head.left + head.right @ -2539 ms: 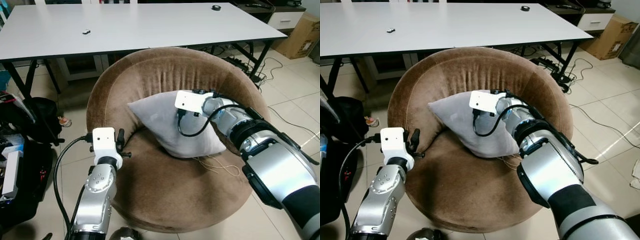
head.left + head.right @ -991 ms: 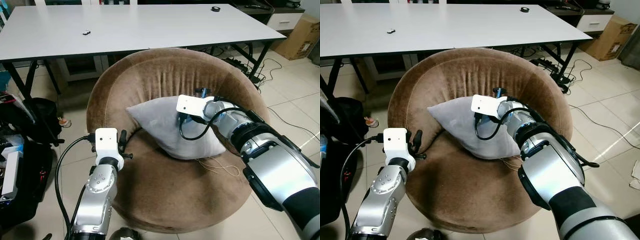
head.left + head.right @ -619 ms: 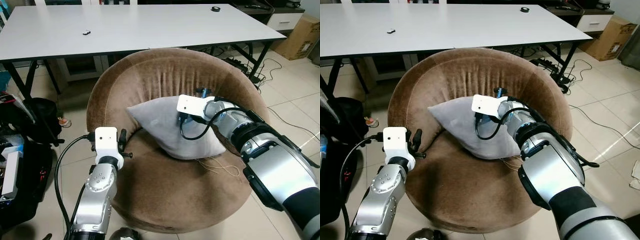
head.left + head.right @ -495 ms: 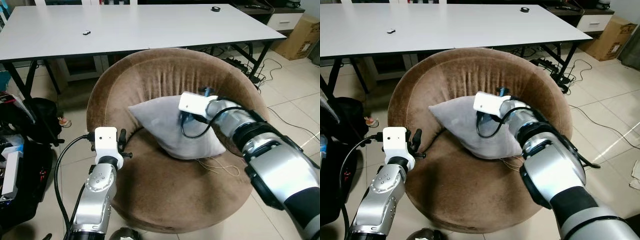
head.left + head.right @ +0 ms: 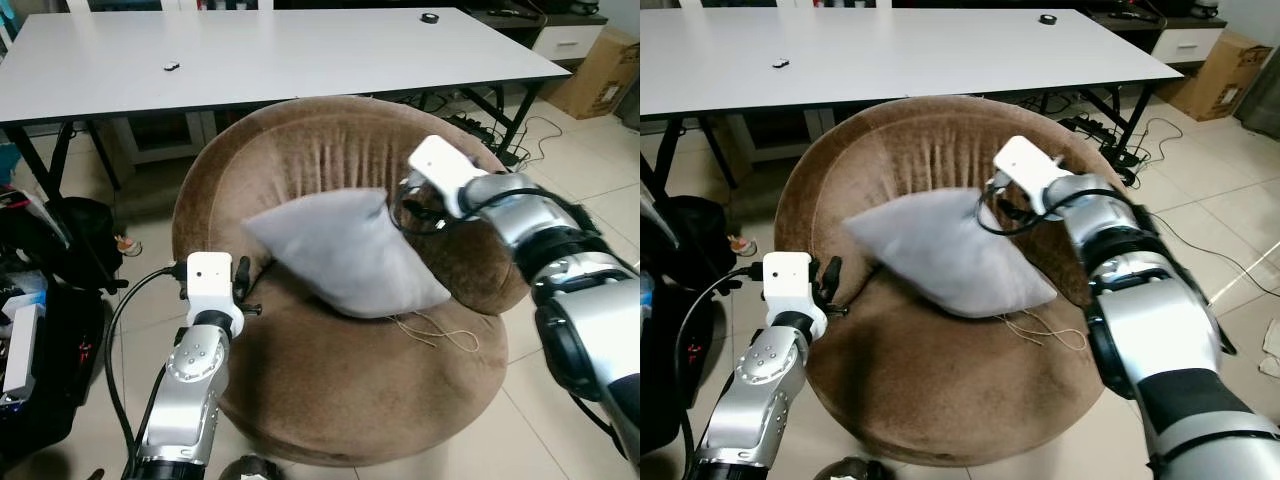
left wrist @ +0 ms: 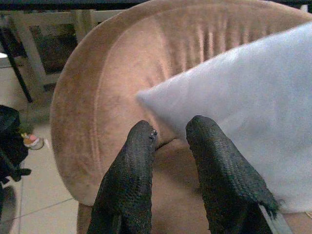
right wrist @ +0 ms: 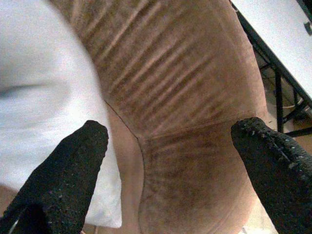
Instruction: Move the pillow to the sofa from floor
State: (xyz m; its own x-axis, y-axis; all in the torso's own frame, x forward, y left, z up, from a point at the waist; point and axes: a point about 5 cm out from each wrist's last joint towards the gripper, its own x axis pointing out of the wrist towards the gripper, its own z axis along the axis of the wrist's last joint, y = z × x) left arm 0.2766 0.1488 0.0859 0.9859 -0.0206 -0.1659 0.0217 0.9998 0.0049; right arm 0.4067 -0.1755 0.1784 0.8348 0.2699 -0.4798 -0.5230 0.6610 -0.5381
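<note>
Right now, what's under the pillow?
The pillow lies on the brown sofa, propped against its back. Thin strings trail from beneath. Anything else under it is covered.

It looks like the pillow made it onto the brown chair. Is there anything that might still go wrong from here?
Possibly three things. The grey pillow is propped against the brown sofa backrest with one corner sticking out towards the left hand, so it may tip or slide forward. The open right hand is close beside the pillow's upper edge and might brush it while pulling away. Loose threads on the seat might also catch a finger.
</note>
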